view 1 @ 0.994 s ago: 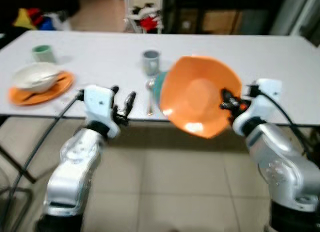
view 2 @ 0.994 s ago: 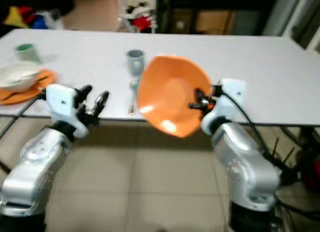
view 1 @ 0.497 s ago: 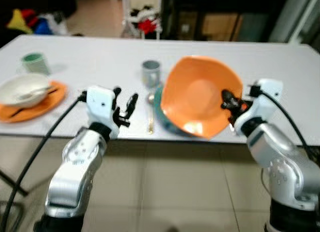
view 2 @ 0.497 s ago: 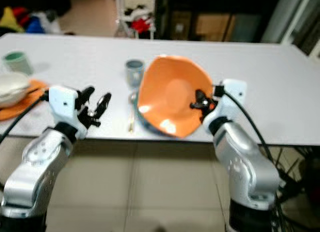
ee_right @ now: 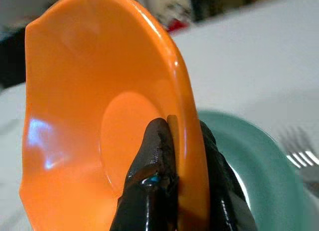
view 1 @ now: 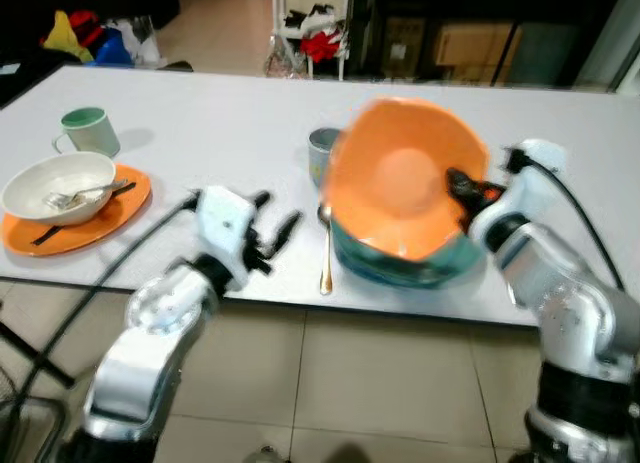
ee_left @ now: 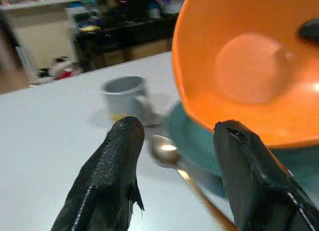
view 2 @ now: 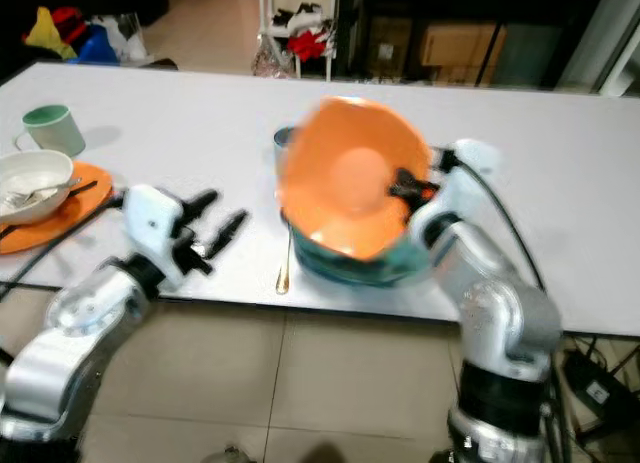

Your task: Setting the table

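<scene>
A finished place setting sits at the far left of the frame: a white bowl (view 1: 58,186) holding a fork rests on an orange plate (view 1: 80,215), with a pale green mug (view 1: 87,131) just behind it in the upper left. It reads as the model for the second setting being laid at centre.

Lower left of centre, the left gripper (view 1: 272,238) hovers at the near edge of the white table (view 1: 200,113), its two black fingers spread apart and holding nothing. It appears to be moving while the other arm works.

Just right of it, a spoon (view 1: 326,248) lies lengthwise toward the table edge, and a grey mug (view 1: 322,153) stands behind it, partly hidden by the bowl.

At centre, the right gripper (ee_right: 174,156) pinches the rim of an orange bowl (view 1: 405,188), one finger inside and one outside. The bowl is held tilted, its open face turned toward the camera, directly above a teal plate (view 1: 400,268) lying flat on the table. The rim grip likely explains the tilt; the bowl would need levelling before it settles onto the plate. Whether its lower edge already touches the plate cannot be told.

In the right wrist view, fork tines (ee_right: 299,146) lie on the table beside the plate. The spoon and mug crowd the plate's left side, leaving little margin there.
</scene>
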Robot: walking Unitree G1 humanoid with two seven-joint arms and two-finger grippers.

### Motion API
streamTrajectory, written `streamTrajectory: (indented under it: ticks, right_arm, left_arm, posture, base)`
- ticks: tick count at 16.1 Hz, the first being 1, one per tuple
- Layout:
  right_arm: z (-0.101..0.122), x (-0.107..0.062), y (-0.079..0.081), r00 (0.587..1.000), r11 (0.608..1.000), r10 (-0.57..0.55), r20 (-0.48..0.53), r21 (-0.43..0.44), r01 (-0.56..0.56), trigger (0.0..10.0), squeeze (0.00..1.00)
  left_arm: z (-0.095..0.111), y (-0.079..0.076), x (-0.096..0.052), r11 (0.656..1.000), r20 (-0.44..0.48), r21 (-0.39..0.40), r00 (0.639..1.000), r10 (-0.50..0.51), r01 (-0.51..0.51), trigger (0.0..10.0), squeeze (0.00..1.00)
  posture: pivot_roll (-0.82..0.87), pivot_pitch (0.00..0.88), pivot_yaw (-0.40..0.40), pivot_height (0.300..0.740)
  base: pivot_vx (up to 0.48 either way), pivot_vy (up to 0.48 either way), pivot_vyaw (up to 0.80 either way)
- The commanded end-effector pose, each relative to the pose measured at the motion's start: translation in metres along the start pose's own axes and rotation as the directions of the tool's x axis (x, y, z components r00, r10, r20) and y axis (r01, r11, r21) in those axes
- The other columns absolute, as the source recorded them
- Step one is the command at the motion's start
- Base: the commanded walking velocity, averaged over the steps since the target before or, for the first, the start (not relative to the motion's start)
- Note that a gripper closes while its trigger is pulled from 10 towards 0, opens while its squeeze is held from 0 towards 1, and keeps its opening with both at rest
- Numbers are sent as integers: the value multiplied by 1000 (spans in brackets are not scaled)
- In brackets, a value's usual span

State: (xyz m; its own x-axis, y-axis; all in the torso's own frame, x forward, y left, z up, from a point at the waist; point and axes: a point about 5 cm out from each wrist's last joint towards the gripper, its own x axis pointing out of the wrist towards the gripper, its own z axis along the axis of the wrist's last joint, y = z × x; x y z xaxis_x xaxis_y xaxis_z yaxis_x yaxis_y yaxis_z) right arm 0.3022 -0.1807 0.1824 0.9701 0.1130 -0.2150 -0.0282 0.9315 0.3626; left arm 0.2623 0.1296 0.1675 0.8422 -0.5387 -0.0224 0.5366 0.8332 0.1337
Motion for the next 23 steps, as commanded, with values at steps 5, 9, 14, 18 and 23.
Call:
streamTrajectory:
  ticks: [5,9,14,18,23]
  right_arm:
    - [12,30,-11,999,985,-17,-48,168,25,10000,0]
    - [12,55,-16,992,949,15,-122,314,24,10000,0]
    - [4,79,-19,977,909,22,-212,412,69,10000,0]
    - [-16,83,-18,947,860,48,-318,495,122,10000,0]
    - [-28,87,-22,940,825,20,-341,536,177,10000,894]
  left_arm:
    - [9,4,2,998,24,35,998,-62,61,10000,0]
    - [11,-4,1,987,19,28,987,-160,160,10000,0]
    - [11,-16,-3,954,-7,18,955,-298,298,10000,0]
    - [8,-15,-8,959,-24,25,959,-282,283,10000,0]
    - [6,-15,-9,958,-24,23,958,-286,286,10000,0]
  posture:
    - [78,0,26,740]
    - [81,0,34,740]
    - [101,0,30,740]
    - [111,0,22,740]
    - [103,0,25,740]
  base:
    - [0,0,0]
    - [0,0,0]
    - [0,0,0]
    - [0,0,0]
    - [0,0,0]
